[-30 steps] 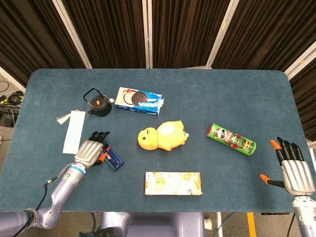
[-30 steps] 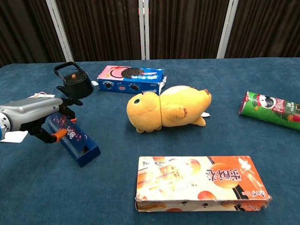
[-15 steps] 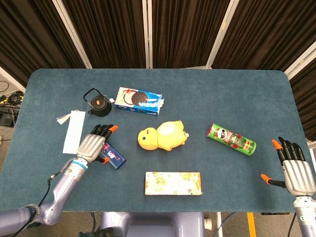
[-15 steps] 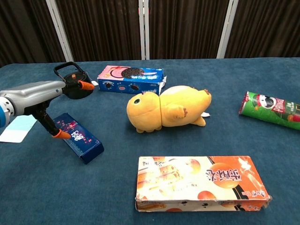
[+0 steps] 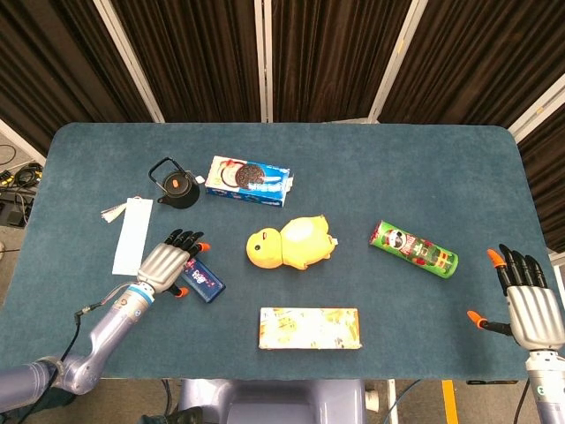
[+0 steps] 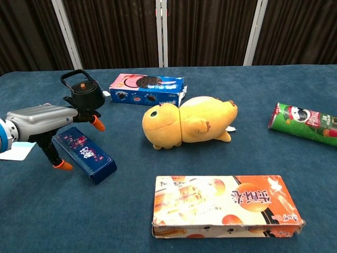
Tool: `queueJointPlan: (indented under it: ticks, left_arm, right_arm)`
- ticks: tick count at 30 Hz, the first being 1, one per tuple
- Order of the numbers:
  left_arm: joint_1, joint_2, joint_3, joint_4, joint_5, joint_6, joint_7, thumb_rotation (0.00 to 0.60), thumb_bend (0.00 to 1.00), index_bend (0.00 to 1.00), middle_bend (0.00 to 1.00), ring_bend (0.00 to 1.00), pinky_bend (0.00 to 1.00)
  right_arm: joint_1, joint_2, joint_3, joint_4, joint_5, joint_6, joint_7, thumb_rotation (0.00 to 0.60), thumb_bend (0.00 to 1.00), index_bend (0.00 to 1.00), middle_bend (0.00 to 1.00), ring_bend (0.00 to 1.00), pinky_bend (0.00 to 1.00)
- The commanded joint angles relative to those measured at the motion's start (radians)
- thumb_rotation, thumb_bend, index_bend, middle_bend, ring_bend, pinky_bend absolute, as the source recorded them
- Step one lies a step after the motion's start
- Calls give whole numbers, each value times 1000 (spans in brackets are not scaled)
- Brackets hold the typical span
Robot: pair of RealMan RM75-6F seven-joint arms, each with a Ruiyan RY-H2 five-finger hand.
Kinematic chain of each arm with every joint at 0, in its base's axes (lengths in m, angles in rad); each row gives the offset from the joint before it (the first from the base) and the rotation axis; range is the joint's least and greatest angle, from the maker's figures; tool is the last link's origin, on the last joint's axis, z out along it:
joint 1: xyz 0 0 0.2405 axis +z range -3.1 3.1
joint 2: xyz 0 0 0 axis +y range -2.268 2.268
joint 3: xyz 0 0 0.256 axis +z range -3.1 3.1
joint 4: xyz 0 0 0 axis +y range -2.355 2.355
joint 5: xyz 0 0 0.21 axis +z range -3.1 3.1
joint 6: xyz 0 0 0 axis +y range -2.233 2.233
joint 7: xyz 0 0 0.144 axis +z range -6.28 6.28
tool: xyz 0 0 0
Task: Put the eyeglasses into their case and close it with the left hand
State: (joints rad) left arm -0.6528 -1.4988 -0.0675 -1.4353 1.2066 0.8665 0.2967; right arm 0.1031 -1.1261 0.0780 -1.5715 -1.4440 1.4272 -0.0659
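The dark blue glasses case (image 5: pixel 202 282) (image 6: pixel 87 154) lies flat and closed on the blue table, left of the yellow plush. My left hand (image 5: pixel 164 264) (image 6: pixel 43 119) hangs over the case's left end with its fingers spread above the lid. Its thumb tip points down just off the case's near left side. I see no firm grip on the case. No eyeglasses show in either view. My right hand (image 5: pixel 530 307) is open with fingers apart at the table's right edge, holding nothing, and appears only in the head view.
A black teapot (image 6: pixel 83 91) and a cookie box (image 6: pixel 147 88) stand behind the case. A yellow plush (image 6: pixel 188 122) lies at the centre, an orange box (image 6: pixel 227 206) in front and a green can (image 6: pixel 306 123) to the right. A white card (image 5: pixel 133 234) lies at the left.
The case, its lid partly open under my left hand a second ago, now lies closed. The left hand rose, spread its fingers, then dropped back over the case.
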Motion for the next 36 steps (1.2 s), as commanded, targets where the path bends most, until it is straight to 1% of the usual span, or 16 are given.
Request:
queueJointPlan:
  ticks: [1, 3, 6, 8, 13, 14, 16, 19, 21, 23, 24, 25, 28, 30, 34, 36]
  left_arm:
    - [-11, -25, 0, 32, 2, -11, -9, 600, 79, 268, 2, 0, 0]
    - [-15, -34, 2, 44, 2, -17, -9, 600, 109, 304, 17, 0, 14]
    - [-19, -44, 3, 55, -6, -27, -13, 600, 132, 359, 50, 12, 84]
    - [-20, -50, 1, 62, -6, -22, -14, 600, 152, 384, 84, 43, 128]
    - [-13, -61, 1, 74, 8, 9, -17, 600, 208, 470, 253, 187, 230]
    - [-10, -61, 2, 76, 11, 14, -21, 600, 218, 483, 270, 202, 237]
    - [-8, -61, 3, 79, 16, 20, -27, 600, 235, 505, 284, 215, 240]
    - [-7, -55, 4, 77, 20, 18, -39, 600, 213, 495, 274, 210, 239]
    - [-7, -51, 5, 74, 21, 15, -44, 600, 159, 458, 227, 161, 219]
    - [-6, -47, 7, 72, 23, 15, -45, 600, 68, 380, 115, 67, 138]
    - [-6, -43, 7, 69, 22, 14, -46, 600, 25, 307, 51, 25, 72]
    - [-4, -38, 7, 63, 22, 16, -50, 600, 2, 223, 10, 3, 26]
    - [3, -19, 3, 44, 30, 36, -58, 600, 0, 47, 0, 0, 0]
    - [16, 3, -2, 18, 44, 72, -62, 600, 0, 5, 0, 0, 0]
    - [67, 84, -14, -73, 62, 187, -50, 600, 0, 0, 0, 0, 0]
    - [118, 125, -25, -138, 46, 298, 11, 600, 0, 0, 0, 0, 0]
  right_arm:
    - [0, 1, 1, 1, 1, 0, 2, 600, 0, 38, 0, 0, 0]
    - [0, 1, 2, 2, 3, 0, 5, 600, 0, 39, 0, 0, 0]
    - [-1, 3, 2, 3, 4, 0, 9, 600, 0, 39, 0, 0, 0]
    - [-1, 3, 2, 3, 3, 0, 10, 600, 0, 39, 0, 0, 0]
    - [-2, 4, 2, 1, 1, 4, 6, 600, 0, 39, 0, 0, 0]
    - [-2, 4, 2, 0, 0, 6, 5, 600, 0, 39, 0, 0, 0]
    - [-3, 5, 2, -1, -1, 8, 4, 600, 0, 39, 0, 0, 0]
    - [-3, 5, 1, -2, -1, 8, 2, 600, 0, 39, 0, 0, 0]
    - [-3, 5, 1, -4, 0, 6, 0, 600, 0, 39, 0, 0, 0]
    - [-3, 5, 1, -4, 0, 5, -1, 600, 0, 39, 0, 0, 0]
    - [-3, 5, 1, -4, 0, 5, -1, 600, 0, 39, 0, 0, 0]
    - [-3, 5, 1, -4, 0, 6, -1, 600, 0, 39, 0, 0, 0]
    - [-3, 6, 1, -5, -1, 7, 0, 600, 0, 39, 0, 0, 0]
    - [-4, 7, 1, -6, -2, 9, 2, 600, 0, 39, 0, 0, 0]
    - [-6, 10, 1, -10, -7, 14, 8, 600, 0, 39, 0, 0, 0]
    - [-8, 12, 1, -11, -7, 18, 10, 600, 0, 39, 0, 0, 0]
